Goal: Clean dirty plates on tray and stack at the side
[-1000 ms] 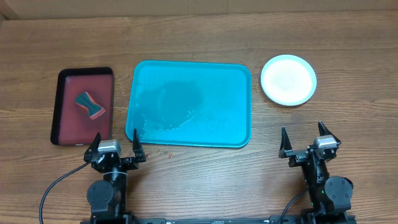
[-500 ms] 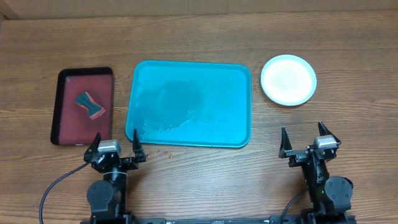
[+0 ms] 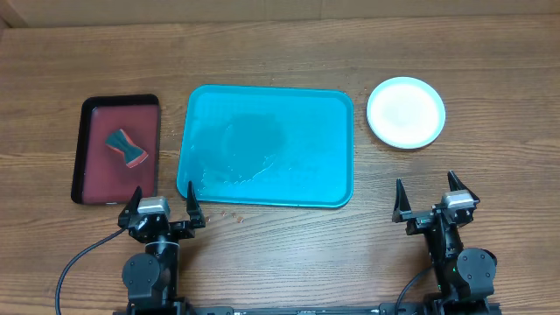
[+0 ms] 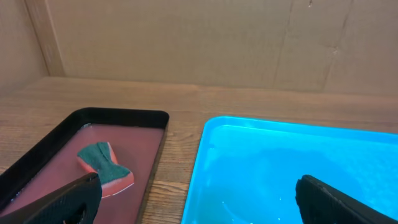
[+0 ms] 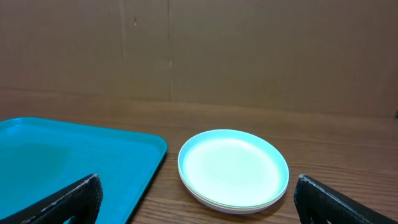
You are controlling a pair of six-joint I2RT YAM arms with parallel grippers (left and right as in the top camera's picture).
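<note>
Overhead straight down, wrist views low, facing forward — all share the tray (image 3: 306,131)

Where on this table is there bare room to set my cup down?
Bare table runs behind the red tray, blue tray and plates, and in front of the blue tray. The blue tray holds nothing, though it looks wet. Tight: the gaps either side of the blue tray.
</note>
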